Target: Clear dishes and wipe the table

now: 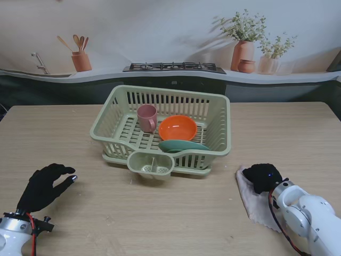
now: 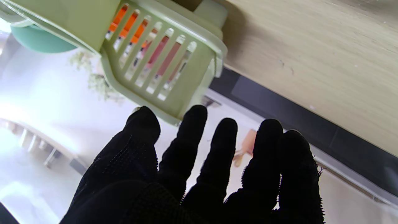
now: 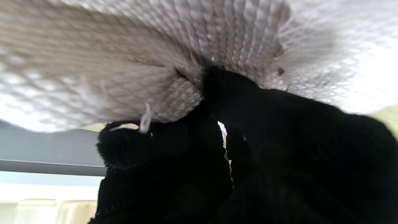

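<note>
A pale green dish basket (image 1: 218,114) stands at the table's middle, holding a pink cup (image 1: 147,117), an orange bowl (image 1: 177,128) and a teal plate (image 1: 184,145). The left wrist view shows the basket's slatted wall (image 2: 161,62). My right hand (image 1: 263,176) rests on a white cloth (image 1: 256,205) lying on the table to the basket's right and nearer to me; its fingers (image 3: 236,102) are curled into the cloth (image 3: 130,62). My left hand (image 1: 45,185) hovers open at the near left, fingers (image 2: 224,146) spread, holding nothing.
A small cutlery cup (image 1: 151,166) hangs on the basket's near side. The wooden table (image 1: 160,213) ends at a dark counter edge behind. A printed kitchen backdrop fills the far wall.
</note>
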### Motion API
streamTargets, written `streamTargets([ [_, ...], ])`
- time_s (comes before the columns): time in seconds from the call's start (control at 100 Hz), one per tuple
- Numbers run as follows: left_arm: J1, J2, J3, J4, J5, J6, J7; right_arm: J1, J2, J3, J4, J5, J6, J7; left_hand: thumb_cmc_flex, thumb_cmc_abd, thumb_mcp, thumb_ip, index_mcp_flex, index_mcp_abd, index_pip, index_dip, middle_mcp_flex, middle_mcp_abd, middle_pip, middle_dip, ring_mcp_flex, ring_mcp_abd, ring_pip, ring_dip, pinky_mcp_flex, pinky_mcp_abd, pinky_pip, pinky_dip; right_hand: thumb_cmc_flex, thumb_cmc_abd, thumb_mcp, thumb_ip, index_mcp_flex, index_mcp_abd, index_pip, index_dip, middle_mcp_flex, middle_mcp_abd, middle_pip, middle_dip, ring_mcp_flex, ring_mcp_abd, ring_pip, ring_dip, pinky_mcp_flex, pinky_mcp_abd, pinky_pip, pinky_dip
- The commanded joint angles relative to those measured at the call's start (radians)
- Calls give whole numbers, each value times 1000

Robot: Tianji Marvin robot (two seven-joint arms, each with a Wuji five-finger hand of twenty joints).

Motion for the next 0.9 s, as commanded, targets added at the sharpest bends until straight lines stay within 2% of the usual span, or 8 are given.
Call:
streamTargets([
  [0.0,6,-6,1,-4,-3,-1,-11,0,-8,-28,81,-1,15,30,3,48,-24,24,35,9,-16,9,16,27,-9,-14,-5,27,-1,0,-13,13,23,17,37,79,-41,-24,172,-26,-299,-71,18,57,-75,-26,72,32,22,20,4,-21,38,-9],
  [0.3,10,-8,-1,-3,3,-7,2,193,-15,-199,202,68,124,9,7,50,-31,25,36,9,-16,9,18,28,-9,-14,-3,28,-1,1,-13,13,23,17,36,78,-30,-26,172,-13,-306,-68,14,67,-80,-8,70,33,6,14,-15,1,15,-13],
  [0.46,11,-8,-1,-3,2,-6,1,234,-16,-246,227,90,146,22,10,52,-34,25,36,10,-16,9,17,27,-9,-14,-4,28,-2,1,-14,14,23,16,35,80,-28,-25,171,-11,-306,-65,11,71,-78,-4,69,33,7,10,-17,4,11,-12],
  [0.61,9,-7,2,-4,4,3,-1,159,-14,-182,160,84,110,80,12,52,-36,26,35,11,-16,9,18,28,-9,-14,-5,28,-2,1,-14,13,23,16,36,82,-24,-25,169,-8,-307,-62,7,75,-74,0,67,34,9,7,-24,11,6,-11],
  [0.89,11,-8,1,-5,-7,-1,-8,-58,-13,31,-1,55,-38,147,13,52,-40,26,36,10,-16,9,18,28,-9,-14,-5,28,-2,1,-15,11,23,15,35,87,-24,-26,165,-3,-308,-56,0,79,-68,6,63,33,15,5,-26,17,5,-8],
])
